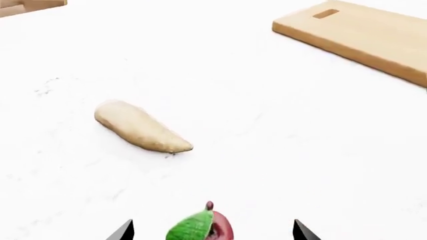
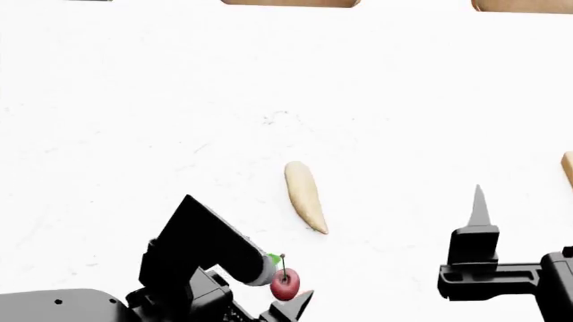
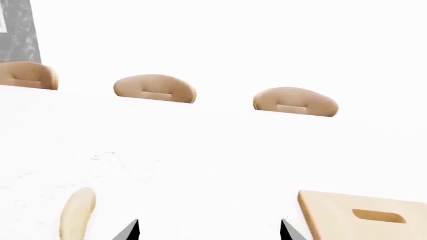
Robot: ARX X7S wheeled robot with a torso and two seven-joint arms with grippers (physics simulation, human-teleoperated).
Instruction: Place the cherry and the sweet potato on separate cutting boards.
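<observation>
Now, left tool (image 2: pixel 288 295): spread around cherry (image 2: pixel 286 284), not clamped.
Right tool (image 3: pixel 208 231): open, empty.
Sweet potato (image 2: pixel 305 196): on bench (image 2: pixel 134 121), twelve o'clock of cherry.
Board (image 1: pixel 363 32): well apart, awaiting fruit.

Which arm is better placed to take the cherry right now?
Left. The left gripper already has the cherry between its open fingertips, while the right gripper hangs off to the other side, past the sweet potato.
</observation>
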